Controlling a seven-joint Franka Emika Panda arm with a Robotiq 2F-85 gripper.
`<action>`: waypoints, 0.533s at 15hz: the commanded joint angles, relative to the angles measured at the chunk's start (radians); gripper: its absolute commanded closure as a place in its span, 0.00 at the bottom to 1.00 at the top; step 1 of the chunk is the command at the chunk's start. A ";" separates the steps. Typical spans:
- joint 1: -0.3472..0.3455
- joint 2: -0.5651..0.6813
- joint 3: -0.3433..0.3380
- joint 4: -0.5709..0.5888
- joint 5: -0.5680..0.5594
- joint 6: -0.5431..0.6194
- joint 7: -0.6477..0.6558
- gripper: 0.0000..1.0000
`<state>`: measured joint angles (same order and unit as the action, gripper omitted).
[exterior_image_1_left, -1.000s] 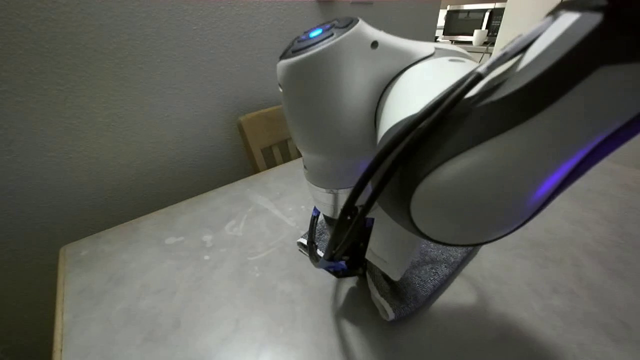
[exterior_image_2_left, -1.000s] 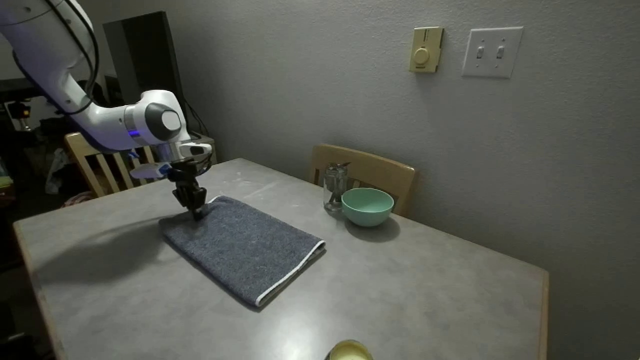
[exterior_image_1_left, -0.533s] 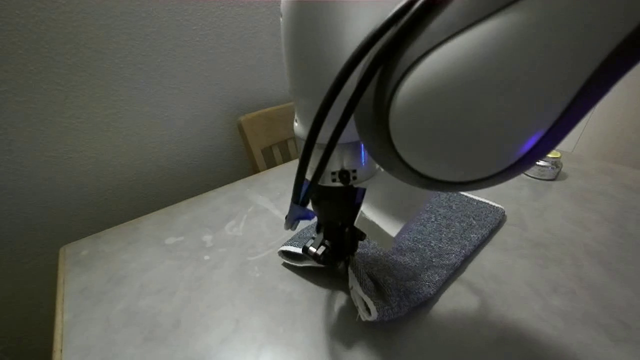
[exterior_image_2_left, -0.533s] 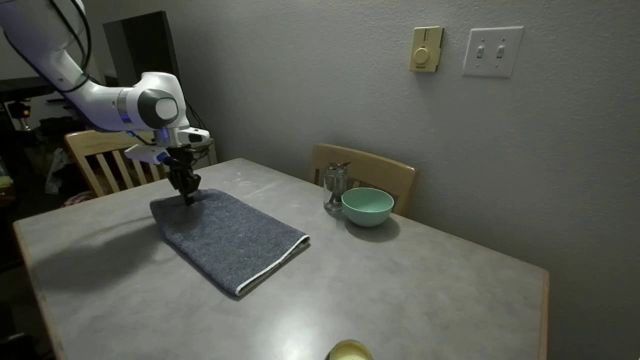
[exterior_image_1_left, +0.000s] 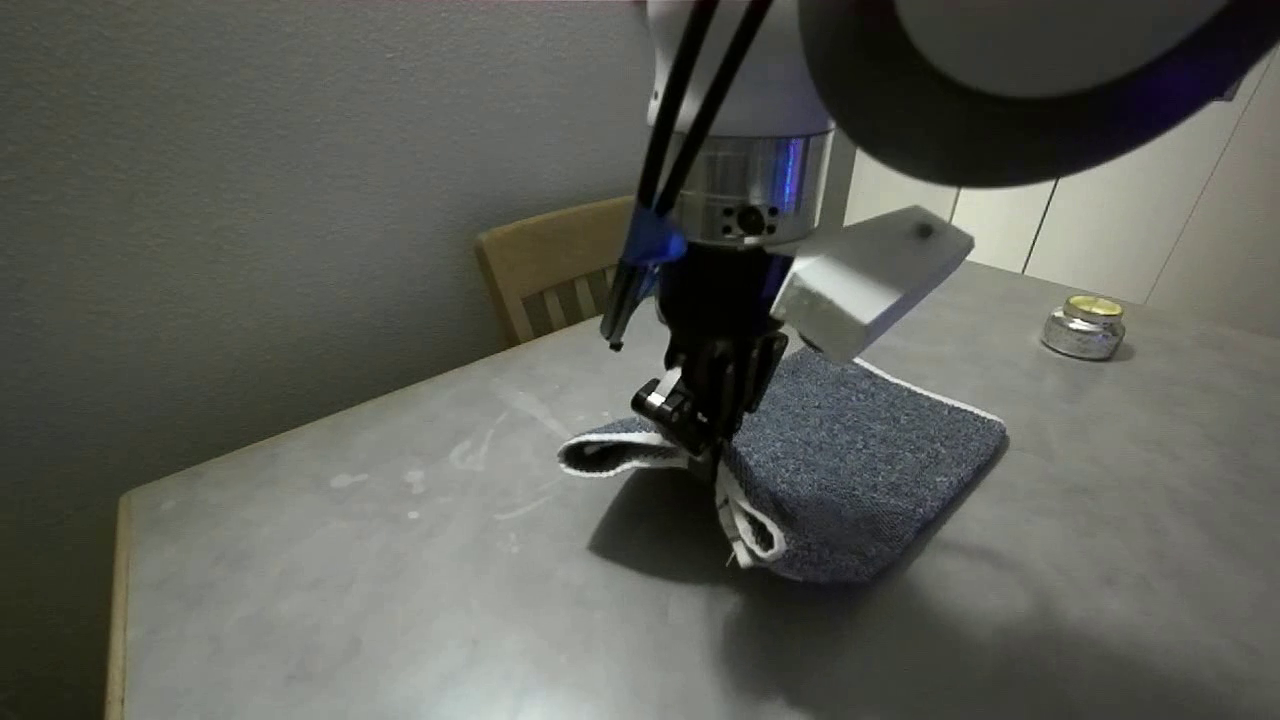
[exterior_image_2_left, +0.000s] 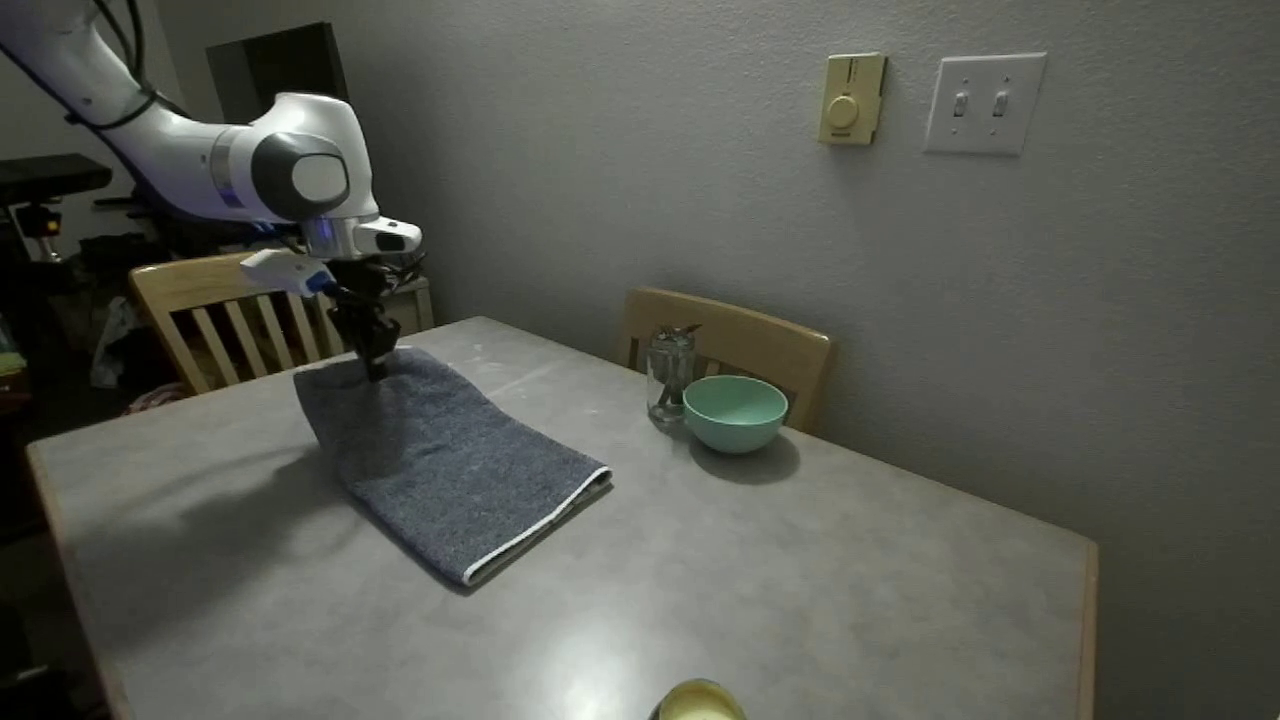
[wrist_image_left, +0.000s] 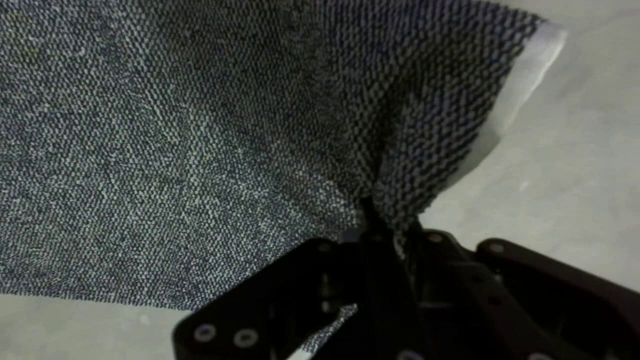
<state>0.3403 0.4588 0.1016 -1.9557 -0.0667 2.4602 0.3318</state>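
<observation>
Towel (exterior_image_2_left: 470, 455), gray, folded, on the table (exterior_image_2_left: 850, 580): how does it lie, read from left to right?

At left in an exterior view, the pincer (exterior_image_2_left: 376, 372) is pressed together on the towel's left end, pinching a gathered fold; this end stands off the table, with a shadow (exterior_image_1_left: 650, 530) beneath it; at right, the opposite, white-bordered edge rests flat, apart from the glass jar (exterior_image_2_left: 670, 385) and, just beside that, the green bowl (exterior_image_2_left: 735, 425)

And what has just changed?

Within the last second the pincer has risen, the pinched end with it, while the white-bordered edge has slid leftward; jar and bowl are unmoved

What does this mean for the work in hand?

The pinch appears secure, since the towel follows; it is, by this reading, partly lifted and partly dragged, its remaining contact with the table likely resisting the pull
</observation>
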 joint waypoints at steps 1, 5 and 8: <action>-0.096 -0.108 0.046 -0.126 0.101 0.065 -0.132 0.98; -0.195 -0.174 0.080 -0.198 0.224 0.089 -0.337 0.98; -0.254 -0.209 0.086 -0.230 0.299 0.067 -0.481 0.98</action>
<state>0.1528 0.3105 0.1592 -2.1166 0.1646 2.5209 -0.0254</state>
